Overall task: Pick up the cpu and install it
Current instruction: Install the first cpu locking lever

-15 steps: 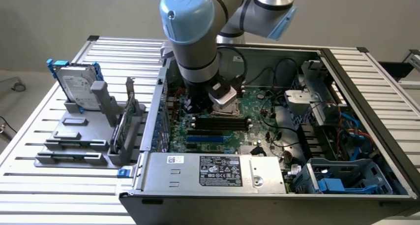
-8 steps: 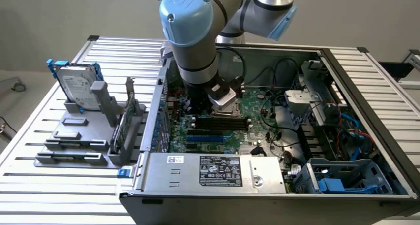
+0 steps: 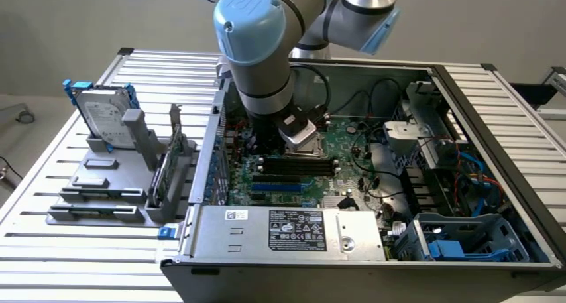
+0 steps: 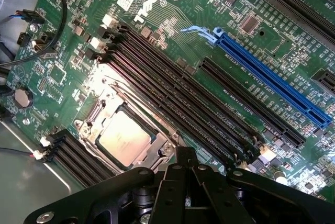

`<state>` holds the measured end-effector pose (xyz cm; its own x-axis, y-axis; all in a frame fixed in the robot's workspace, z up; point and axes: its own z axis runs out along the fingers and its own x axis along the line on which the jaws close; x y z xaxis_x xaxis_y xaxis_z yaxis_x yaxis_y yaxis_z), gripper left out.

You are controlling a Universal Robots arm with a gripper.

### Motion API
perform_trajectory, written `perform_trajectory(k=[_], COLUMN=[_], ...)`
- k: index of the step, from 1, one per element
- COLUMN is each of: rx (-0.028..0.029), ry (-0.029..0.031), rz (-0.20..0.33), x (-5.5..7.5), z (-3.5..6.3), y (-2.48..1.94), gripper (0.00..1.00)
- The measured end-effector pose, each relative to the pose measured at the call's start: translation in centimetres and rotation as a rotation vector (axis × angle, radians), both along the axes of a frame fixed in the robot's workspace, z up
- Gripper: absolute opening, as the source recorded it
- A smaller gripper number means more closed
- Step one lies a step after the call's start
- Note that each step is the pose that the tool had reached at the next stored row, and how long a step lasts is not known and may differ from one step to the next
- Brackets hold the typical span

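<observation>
While my gripper (image 4: 186,169) hangs just over the board with its fingers drawn fully together and nothing between them, I read the cpu (image 4: 123,139) as already lying in the socket (image 4: 107,110), so the hold is off. My worry from here is seating: if the chip sits a touch crooked in that metal frame, any downward nudge from the closed fingertips could press it skew and harm the contacts beneath, which I cannot see. The black memory slots (image 4: 178,98) run just beside the socket, so a sideways drift of the tool could catch them too.

The cpu looks like a flat, pale silver square with a faintly matte plate, framed on all sides by the socket's metal. Farther off on the motherboard (image 4: 251,4) lies the long blue slot (image 4: 272,75). From the exterior view, the arm (image 3: 261,58) reaches down into the open computer case (image 3: 495,183).
</observation>
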<state>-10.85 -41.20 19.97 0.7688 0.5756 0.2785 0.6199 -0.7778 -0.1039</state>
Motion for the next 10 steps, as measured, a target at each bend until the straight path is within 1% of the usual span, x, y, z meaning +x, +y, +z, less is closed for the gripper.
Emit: perform_trajectory(k=[10], rx=[-0.0002], ry=[0.0001], rz=[-0.011], x=[-0.19], z=[-0.35], y=[0.14], gripper=[0.11])
